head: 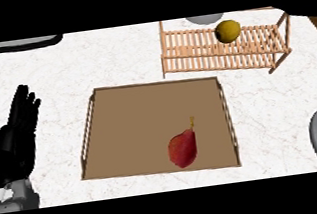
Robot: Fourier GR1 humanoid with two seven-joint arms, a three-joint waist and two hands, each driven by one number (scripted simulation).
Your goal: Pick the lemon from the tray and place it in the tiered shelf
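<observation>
I see the lemon (228, 30) lying on the slats of the tiered shelf (221, 53), beyond the tray (121, 134). A red pear-like fruit (182, 148) lies in the tray. My left hand (17, 132) rests released at the left; the right hand is not visible.

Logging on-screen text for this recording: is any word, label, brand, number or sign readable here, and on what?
None: no text, label, number or sign shows.
Checked: the wooden tray, the red fruit in it, the lemon on the tiered shelf, the marble counter and the left hand are all unmarked.
</observation>
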